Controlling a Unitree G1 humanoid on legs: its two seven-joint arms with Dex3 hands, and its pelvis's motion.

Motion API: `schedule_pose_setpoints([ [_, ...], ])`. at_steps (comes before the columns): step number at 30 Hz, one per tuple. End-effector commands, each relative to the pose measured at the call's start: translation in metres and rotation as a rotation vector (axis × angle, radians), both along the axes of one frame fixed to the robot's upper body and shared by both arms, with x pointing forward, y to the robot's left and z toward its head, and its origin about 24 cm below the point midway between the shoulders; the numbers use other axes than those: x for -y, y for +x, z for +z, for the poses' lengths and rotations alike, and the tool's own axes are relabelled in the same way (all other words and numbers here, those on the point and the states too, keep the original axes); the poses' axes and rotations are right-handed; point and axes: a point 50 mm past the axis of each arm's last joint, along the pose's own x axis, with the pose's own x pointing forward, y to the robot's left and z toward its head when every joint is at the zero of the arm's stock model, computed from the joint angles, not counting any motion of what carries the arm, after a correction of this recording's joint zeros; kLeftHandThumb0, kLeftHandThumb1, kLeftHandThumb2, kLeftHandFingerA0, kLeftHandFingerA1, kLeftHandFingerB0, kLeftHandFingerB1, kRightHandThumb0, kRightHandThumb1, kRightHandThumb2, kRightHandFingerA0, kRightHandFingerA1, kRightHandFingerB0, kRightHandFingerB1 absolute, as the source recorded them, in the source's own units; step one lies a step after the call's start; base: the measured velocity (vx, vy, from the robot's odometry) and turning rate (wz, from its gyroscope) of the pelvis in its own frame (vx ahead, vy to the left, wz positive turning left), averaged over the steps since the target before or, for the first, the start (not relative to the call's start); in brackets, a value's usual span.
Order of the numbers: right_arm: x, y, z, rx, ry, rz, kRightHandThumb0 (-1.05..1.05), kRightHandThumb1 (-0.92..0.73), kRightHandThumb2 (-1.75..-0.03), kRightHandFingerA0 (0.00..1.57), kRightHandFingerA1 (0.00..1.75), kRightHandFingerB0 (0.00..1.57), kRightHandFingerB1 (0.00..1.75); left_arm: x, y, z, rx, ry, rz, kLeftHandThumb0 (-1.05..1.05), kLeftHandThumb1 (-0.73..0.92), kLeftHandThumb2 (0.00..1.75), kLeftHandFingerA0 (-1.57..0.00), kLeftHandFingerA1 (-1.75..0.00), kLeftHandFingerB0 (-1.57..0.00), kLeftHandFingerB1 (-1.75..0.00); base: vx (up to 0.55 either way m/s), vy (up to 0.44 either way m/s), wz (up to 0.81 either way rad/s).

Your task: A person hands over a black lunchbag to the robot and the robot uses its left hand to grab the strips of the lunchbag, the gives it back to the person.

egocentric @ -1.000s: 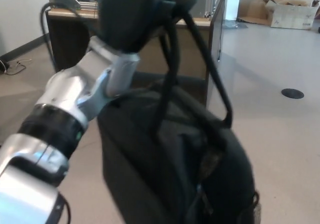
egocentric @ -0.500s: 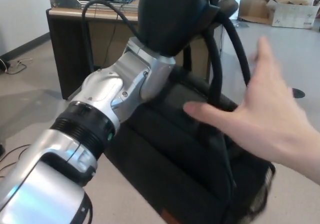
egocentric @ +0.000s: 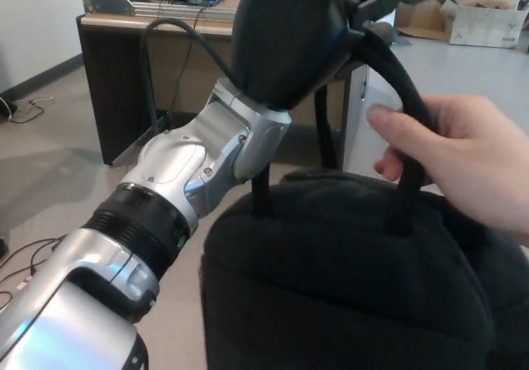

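The black lunchbag (egocentric: 347,279) is hung low in front by its strips (egocentric: 405,97), which are clamped in the left robot hand (egocentric: 289,31) above and already gripped by the person's hand (egocentric: 463,155), so only release is judged left

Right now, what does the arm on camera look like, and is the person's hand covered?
The left hand is a smooth black shell on a silver wrist, with a ribbed black ring and a small green dot on the forearm. The person's hand is bare; no sleeve shows.
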Motion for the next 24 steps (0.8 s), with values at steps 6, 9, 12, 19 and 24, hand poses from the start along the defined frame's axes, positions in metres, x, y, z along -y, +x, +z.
schedule_pose_setpoints([
  [6,0.003,0.001,0.001,-0.006,0.007,-0.004,-0.36,-0.63,-0.59,0.79,0.52,0.46,0.36,-0.005,0.007,-0.007,-0.312,0.027,0.016,-0.68,0.59,0.60,-0.11,-0.28,0.00,-0.14,0.00,0.000,0.00],
  [9,0.004,-0.002,-0.002,-0.017,-0.007,-0.009,-0.37,-0.63,-0.59,0.78,0.51,0.46,0.35,-0.008,0.007,-0.012,-0.418,0.072,-0.004,-0.89,0.46,0.86,0.00,0.00,0.00,0.00,0.00,0.000,0.00],
  [12,0.003,-0.003,-0.002,-0.015,-0.023,0.000,-0.39,-0.64,-0.59,0.76,0.51,0.44,0.35,-0.010,0.003,-0.010,-0.466,0.099,-0.046,-1.00,0.60,0.59,0.00,0.00,0.00,0.00,0.00,0.000,0.00],
  [19,0.003,-0.004,-0.004,-0.030,0.008,0.000,-0.36,-0.65,-0.59,0.79,0.53,0.44,0.36,-0.021,-0.012,-0.005,-0.553,0.123,-0.112,-1.04,0.61,0.59,0.00,0.00,0.00,0.00,0.00,0.000,0.00],
  [24,0.004,-0.006,-0.005,-0.048,0.001,0.032,-0.45,-0.59,-0.58,0.86,0.59,0.62,0.44,-0.054,-0.026,-0.002,-0.545,0.125,-0.078,-0.91,0.48,0.89,0.00,0.00,0.00,0.00,0.00,0.000,0.00],
])
